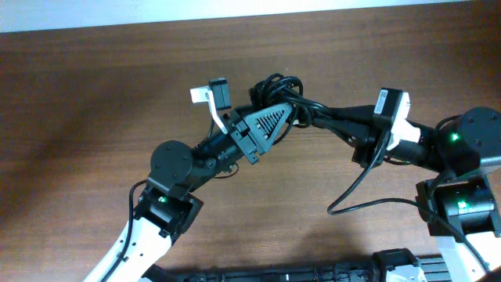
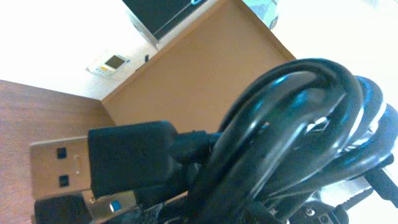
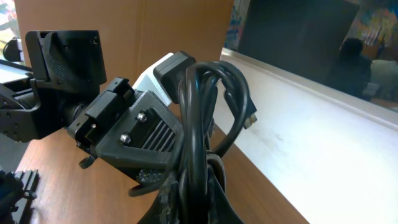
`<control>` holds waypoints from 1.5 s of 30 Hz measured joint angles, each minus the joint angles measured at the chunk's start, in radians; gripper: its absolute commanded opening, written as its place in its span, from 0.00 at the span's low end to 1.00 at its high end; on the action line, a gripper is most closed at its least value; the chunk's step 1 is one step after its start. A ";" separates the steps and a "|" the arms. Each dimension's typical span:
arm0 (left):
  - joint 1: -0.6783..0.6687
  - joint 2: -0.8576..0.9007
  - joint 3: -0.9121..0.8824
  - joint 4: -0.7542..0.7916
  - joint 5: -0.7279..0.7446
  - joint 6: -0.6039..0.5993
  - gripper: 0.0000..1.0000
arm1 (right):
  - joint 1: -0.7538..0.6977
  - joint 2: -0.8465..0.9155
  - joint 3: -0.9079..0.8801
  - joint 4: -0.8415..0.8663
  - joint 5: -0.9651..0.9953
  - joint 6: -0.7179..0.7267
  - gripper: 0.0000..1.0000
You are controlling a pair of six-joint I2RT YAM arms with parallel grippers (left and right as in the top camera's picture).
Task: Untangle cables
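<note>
Right fingers (image 3: 163, 208) clamp the cables (image 3: 199, 112) tight; left fingers (image 1: 268, 123) touch them, width unclear.

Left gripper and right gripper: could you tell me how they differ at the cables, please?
The left gripper reaches in from the lower left of the overhead view; the right gripper comes from the right. The right gripper is shut on the cables, whereas the left gripper's grip cannot be judged. Both meet at the same bundle.

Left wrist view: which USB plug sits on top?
The large USB plug with its full metal shell showing; the other plug lies beneath it, mostly cut off.
</note>
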 measured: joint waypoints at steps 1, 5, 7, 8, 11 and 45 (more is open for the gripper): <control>-0.001 0.000 0.000 -0.010 -0.013 0.000 0.18 | 0.000 0.000 0.000 -0.004 -0.002 0.004 0.04; -0.004 0.000 0.000 -0.016 -0.032 0.069 0.00 | 0.000 0.003 0.000 -0.011 -0.008 0.058 0.04; -0.003 0.000 0.000 -0.016 -0.025 0.180 0.00 | 0.000 0.004 0.000 -0.030 0.003 0.076 0.33; -0.003 0.000 0.001 -0.019 -0.006 0.287 0.00 | 0.000 0.003 0.000 -0.043 0.028 0.077 0.41; 0.003 0.002 0.001 -0.104 0.043 0.594 0.00 | 0.000 -0.006 0.005 -0.160 0.185 0.077 0.53; -0.024 -0.134 0.006 -0.392 -0.173 0.624 0.00 | 0.000 -0.108 0.005 -0.412 0.090 -0.293 0.04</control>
